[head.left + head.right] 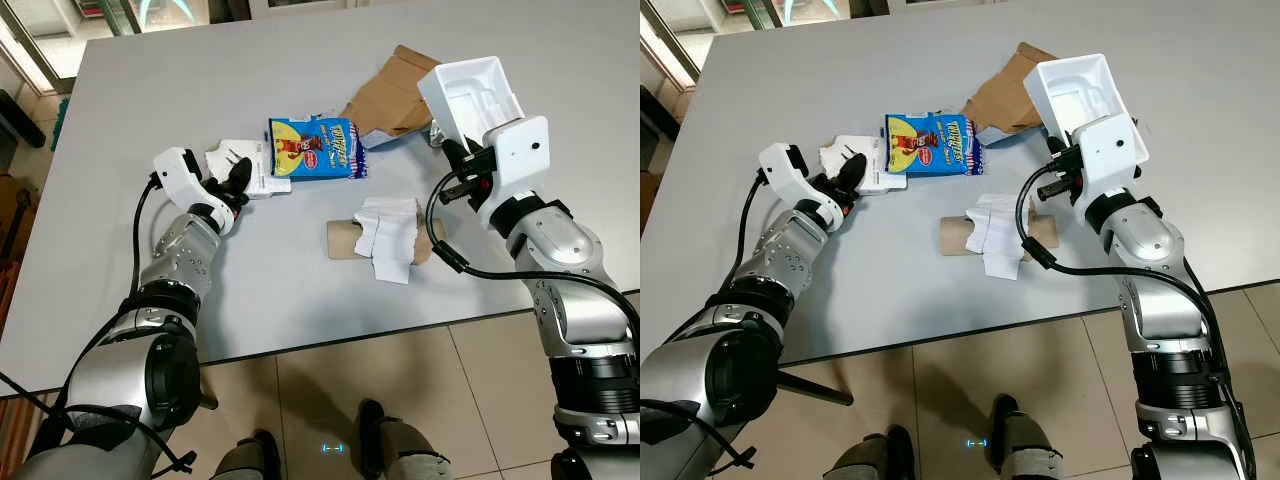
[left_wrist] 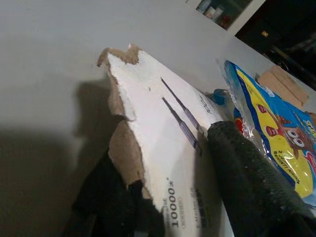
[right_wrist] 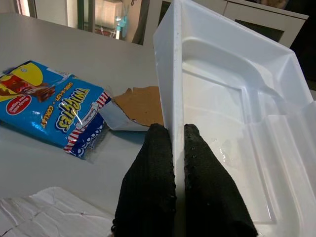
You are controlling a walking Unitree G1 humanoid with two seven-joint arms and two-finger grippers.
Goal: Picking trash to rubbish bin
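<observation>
On the grey table (image 1: 140, 90), my left gripper (image 1: 238, 183) is shut on a torn white card piece (image 2: 153, 143) with a ragged brown edge; one black finger (image 2: 247, 182) lies on its printed face and the other is under it. My right gripper (image 3: 177, 148) is shut on the rim of a white plastic tray (image 1: 470, 92), held tilted above the table's right side. A blue snack packet (image 1: 315, 148) lies flat in the middle, just right of the white card (image 1: 250, 165). A cardboard tube wrapped in crumpled white paper (image 1: 385, 238) lies nearer the front edge.
A torn brown cardboard sheet (image 1: 395, 95) lies behind the packet, under the raised tray. The table's front edge (image 1: 380, 335) runs across just ahead of my feet on a tiled floor (image 1: 450, 420). Shelving and a doorway stand beyond the far left corner.
</observation>
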